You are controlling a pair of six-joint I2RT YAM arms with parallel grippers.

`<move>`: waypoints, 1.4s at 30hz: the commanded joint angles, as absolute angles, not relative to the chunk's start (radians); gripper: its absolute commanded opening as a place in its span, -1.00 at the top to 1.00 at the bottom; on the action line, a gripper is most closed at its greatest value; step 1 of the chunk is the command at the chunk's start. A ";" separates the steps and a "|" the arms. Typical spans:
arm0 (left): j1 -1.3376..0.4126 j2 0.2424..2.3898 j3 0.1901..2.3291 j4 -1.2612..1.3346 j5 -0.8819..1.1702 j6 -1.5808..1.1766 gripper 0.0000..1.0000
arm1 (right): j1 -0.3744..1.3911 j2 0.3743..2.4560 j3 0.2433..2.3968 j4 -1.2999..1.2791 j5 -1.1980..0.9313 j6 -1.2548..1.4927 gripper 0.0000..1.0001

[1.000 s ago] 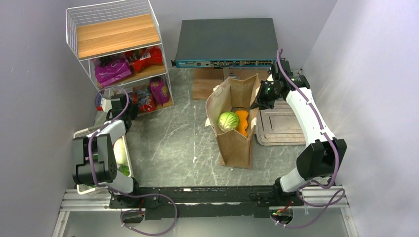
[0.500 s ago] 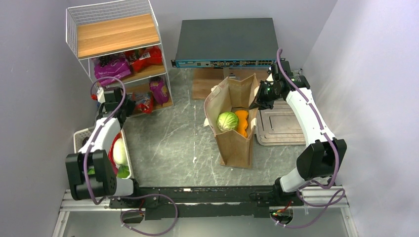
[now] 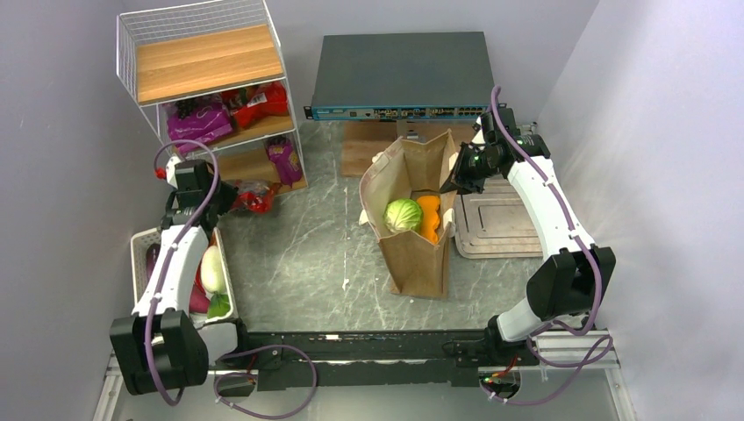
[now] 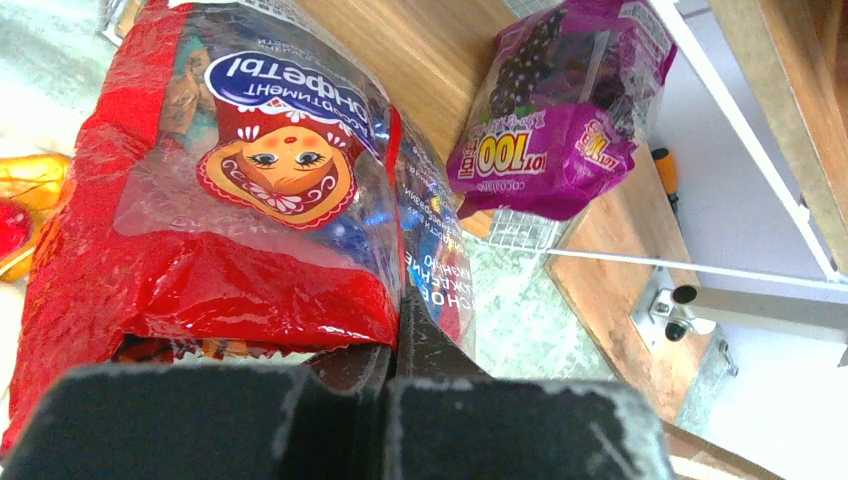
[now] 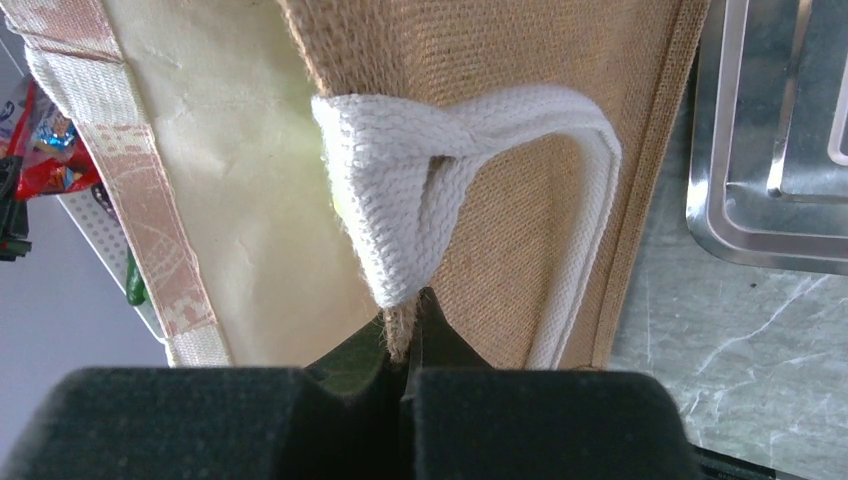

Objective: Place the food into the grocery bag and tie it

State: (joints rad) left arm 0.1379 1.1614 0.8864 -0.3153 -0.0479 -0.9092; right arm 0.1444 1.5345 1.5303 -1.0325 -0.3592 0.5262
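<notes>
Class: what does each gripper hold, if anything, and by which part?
Left gripper: red snack packet, by its edge. Right gripper: grocery bag, by its rim at the handle.

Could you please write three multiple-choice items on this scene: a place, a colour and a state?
1. Where is the cabbage?
A. on the wire shelf
B. inside the grocery bag
C. in the white basket

2. What colour is the snack packet in the left gripper?
A. red
B. green
C. yellow

3. How does the right gripper stand?
A. open above the table
B. shut on the cabbage
C. shut on the bag's rim by its cream handle

Answers: 1 B, it lies in the bag's open mouth beside the orange piece; 2 A, the left wrist view shows glossy red film; 3 C, the right wrist view shows the jaws closed there.
</notes>
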 commanded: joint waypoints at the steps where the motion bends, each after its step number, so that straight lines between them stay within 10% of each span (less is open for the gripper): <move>1: 0.143 1.060 0.885 -0.287 -0.028 -0.846 1.00 | 0.138 1.495 1.541 -0.989 -0.386 0.526 1.00; 21: 0.133 0.887 0.879 -0.208 0.318 -0.622 1.00 | 0.149 1.498 1.546 -0.986 -0.396 0.531 1.00; 42: -0.005 1.033 1.374 -0.698 0.515 -0.421 1.00 | 0.212 1.490 1.583 -1.002 -0.350 0.522 1.00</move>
State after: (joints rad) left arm 0.0315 1.0538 1.2320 -0.6979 0.4480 -0.4808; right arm 0.1955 1.5333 1.5364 -1.0252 -0.3576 0.5262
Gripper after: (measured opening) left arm 0.012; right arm 0.009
